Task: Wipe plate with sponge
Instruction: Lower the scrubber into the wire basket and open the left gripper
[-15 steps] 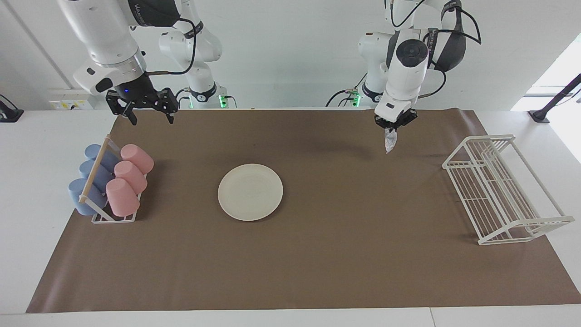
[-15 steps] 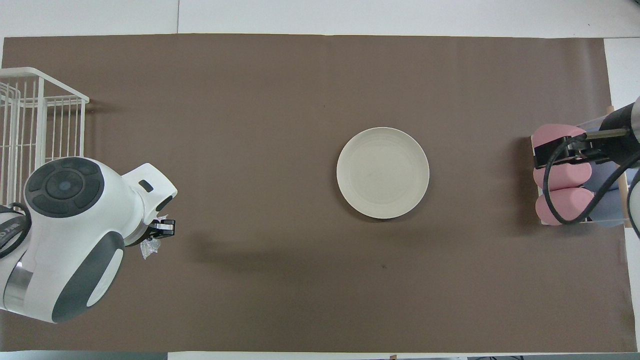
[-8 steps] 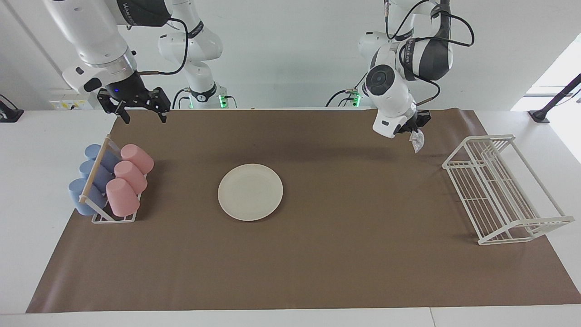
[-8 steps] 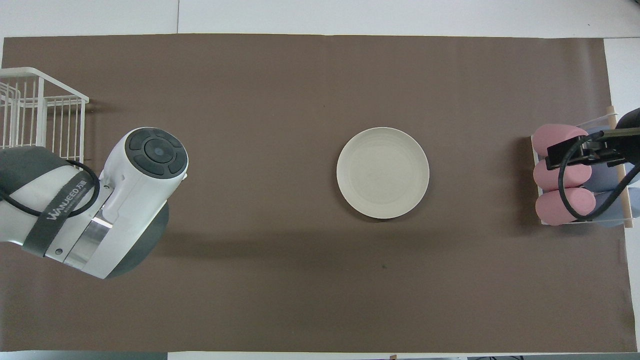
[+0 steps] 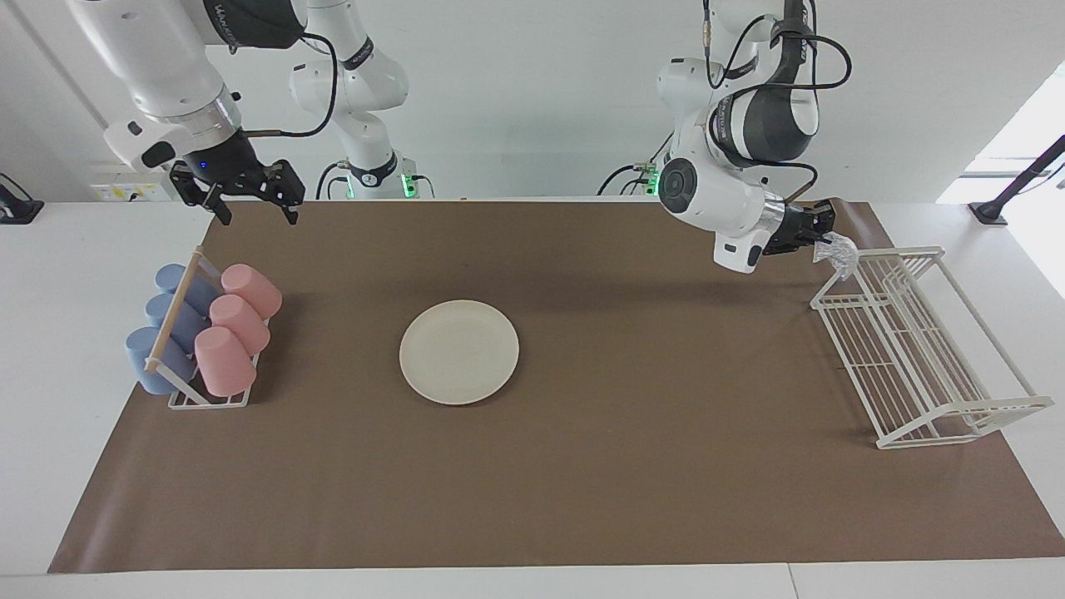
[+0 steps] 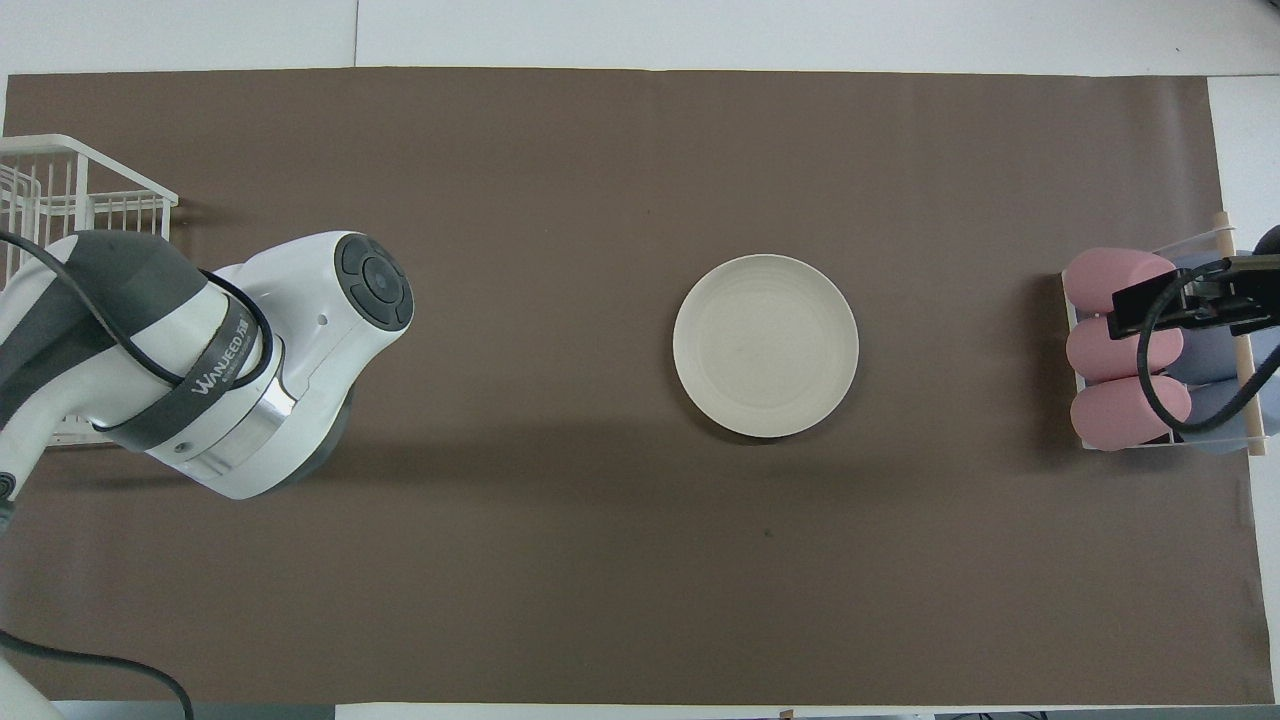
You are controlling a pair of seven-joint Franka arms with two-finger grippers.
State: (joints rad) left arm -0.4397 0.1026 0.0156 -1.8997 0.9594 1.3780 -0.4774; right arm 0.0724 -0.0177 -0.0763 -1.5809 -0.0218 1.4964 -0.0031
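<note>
Brown mat (image 5: pixel 582 466) covers the table; the plate (image 5: pixel 458 352) lies flat near its middle, bare, with nothing on or touching it.

Left gripper (image 5: pixel 825 235) is clenched on the sponge (image 5: pixel 840 252), which hangs crumpled from its fingertips; it is up in the air over the robots' end of the white wire rack (image 5: pixel 915 349) at the left arm's end of the table, the sponge just at the rack's top rail; contact with the rail cannot be confirmed. In the overhead view the arm's body hides both gripper and sponge.

Change noted: a second ago the same gripper hung over open mat, between rack and plate, sponge dangling straight down; the wrist has since swung outward and turned sideways, carrying the sponge away from the plate and up to the rack. The plate has not shifted.

Right gripper (image 5: pixel 245 193) is released, jaws wide, in the air over the mat's edge above the cup holder (image 5: pixel 200 333) with its pink and blue cups; it has drifted slightly outward and appears to be waiting.

Judgement: the sponge is being put away at the rack rather than brought to the plate; wiping looks either finished or broken off; the frames do not settle which.
</note>
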